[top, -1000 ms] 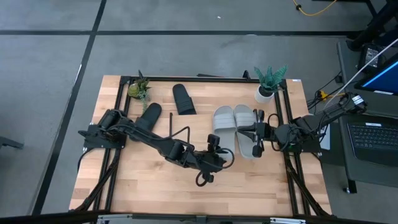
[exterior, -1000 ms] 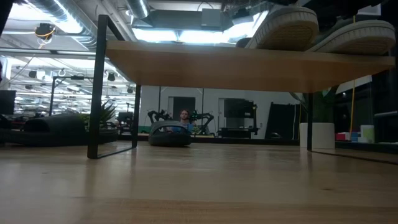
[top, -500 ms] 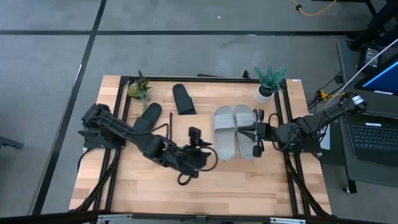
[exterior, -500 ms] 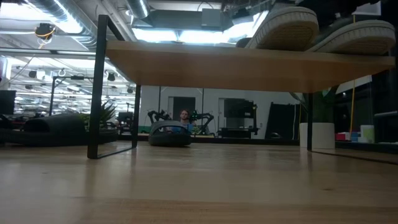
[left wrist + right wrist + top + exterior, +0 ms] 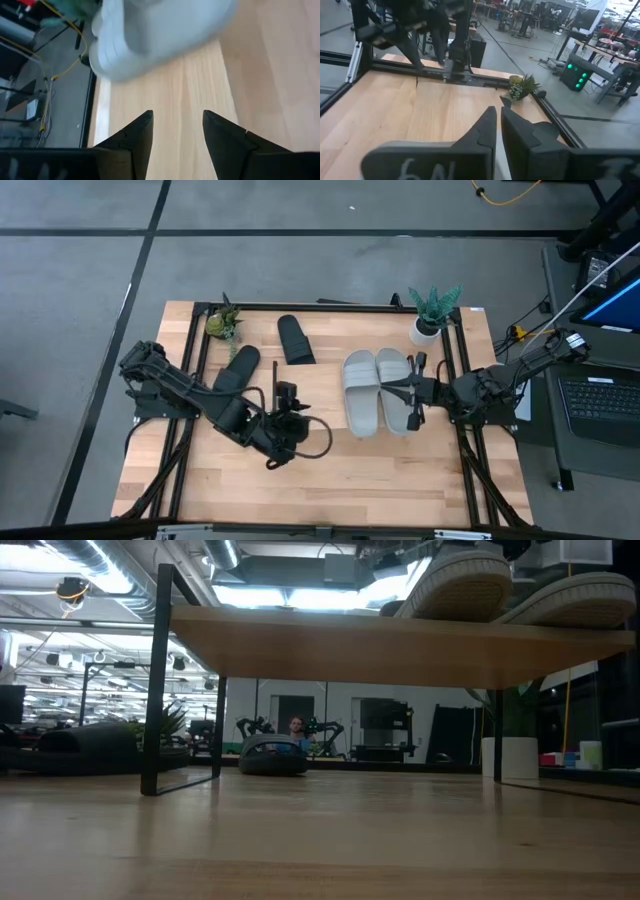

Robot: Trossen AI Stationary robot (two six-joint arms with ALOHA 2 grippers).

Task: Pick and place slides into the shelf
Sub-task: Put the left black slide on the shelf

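Observation:
Two light grey slides (image 5: 362, 392) (image 5: 395, 385) lie side by side, soles down, on the shelf board (image 5: 330, 365). The low view shows them on top of the shelf (image 5: 380, 645). Two black slides (image 5: 295, 338) (image 5: 238, 368) lie on the table, one left of the shelf and one behind it. My left gripper (image 5: 305, 420) (image 5: 177, 120) is open above the wood, left of the grey slides (image 5: 160, 30). My right gripper (image 5: 408, 393) (image 5: 498, 112) is shut and points toward the table's left above the right grey slide. My right gripper sits with shut fingers over the right grey slide (image 5: 403, 405). Whether it touches the slide I cannot tell.
A small plant (image 5: 225, 323) stands at the far left corner and a potted plant (image 5: 432, 310) at the far right corner. Black frame rails run along both table sides. A laptop (image 5: 600, 405) sits beyond the right edge. Bare wood lies along the near edge.
My left arm has drawn back toward the table's left, away from the left grey slide, and its gripper has come off the shelf's middle. The grey slides have stayed in place on the shelf.

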